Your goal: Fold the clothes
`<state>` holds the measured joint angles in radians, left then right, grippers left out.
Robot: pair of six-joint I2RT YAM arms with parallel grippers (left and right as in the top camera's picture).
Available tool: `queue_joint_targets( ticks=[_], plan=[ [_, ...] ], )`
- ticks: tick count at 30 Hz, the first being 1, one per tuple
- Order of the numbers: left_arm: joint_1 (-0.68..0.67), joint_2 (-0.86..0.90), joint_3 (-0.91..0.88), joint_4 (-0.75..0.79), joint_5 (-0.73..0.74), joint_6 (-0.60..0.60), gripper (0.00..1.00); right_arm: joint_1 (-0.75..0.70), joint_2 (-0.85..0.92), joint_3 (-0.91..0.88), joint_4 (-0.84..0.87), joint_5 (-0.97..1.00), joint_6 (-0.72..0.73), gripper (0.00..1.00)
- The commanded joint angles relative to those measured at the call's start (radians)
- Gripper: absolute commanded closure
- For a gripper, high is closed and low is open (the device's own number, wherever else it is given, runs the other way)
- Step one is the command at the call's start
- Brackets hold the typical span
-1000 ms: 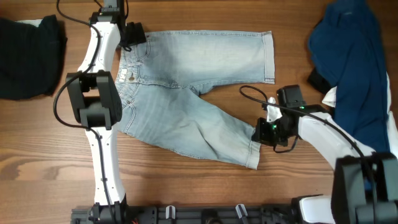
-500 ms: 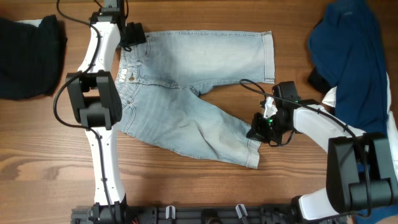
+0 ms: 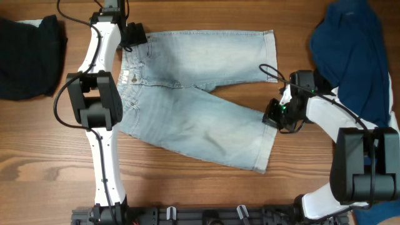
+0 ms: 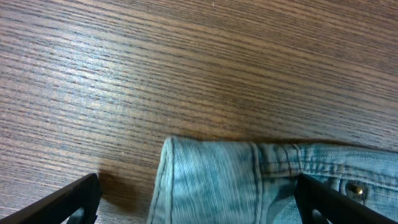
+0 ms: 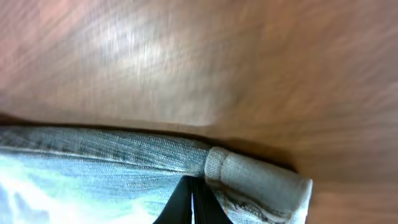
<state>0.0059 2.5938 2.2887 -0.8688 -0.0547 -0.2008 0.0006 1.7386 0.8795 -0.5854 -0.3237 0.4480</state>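
The light-blue denim shorts (image 3: 187, 106) lie flat on the wooden table, waist to the left and both legs pointing right. My left gripper (image 3: 134, 35) is at the waistband's far left corner. In the left wrist view its fingers (image 4: 199, 208) stand wide apart with the waistband corner (image 4: 211, 174) between them, and the metal button (image 4: 355, 187) shows on the right. My right gripper (image 3: 275, 116) is at the top corner of the near leg's cuff. In the right wrist view its fingers (image 5: 191, 200) are pinched shut on the rolled cuff hem (image 5: 255, 177).
A black garment (image 3: 28, 56) lies at the table's far left. A dark blue garment (image 3: 353, 56) is heaped at the far right, close behind the right arm. A black rig bar (image 3: 206, 215) runs along the front edge.
My right gripper has moved right and toward the far side, pulling the near leg's cuff with it. That leg now lies straighter and closer to the far leg. The left arm has not moved.
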Motion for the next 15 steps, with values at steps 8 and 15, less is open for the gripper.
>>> queue_joint_targets(
  ticks=[8, 15],
  plan=[
    [-0.004, -0.035, 0.002, -0.002, 0.002, -0.013, 0.00, -0.021, 0.064, 0.023, 0.082, 0.268, -0.043, 0.70],
    [-0.004, -0.076, 0.003, -0.035, 0.001, -0.013, 0.00, -0.021, 0.030, 0.178, -0.043, 0.186, -0.087, 0.43]
  ],
)
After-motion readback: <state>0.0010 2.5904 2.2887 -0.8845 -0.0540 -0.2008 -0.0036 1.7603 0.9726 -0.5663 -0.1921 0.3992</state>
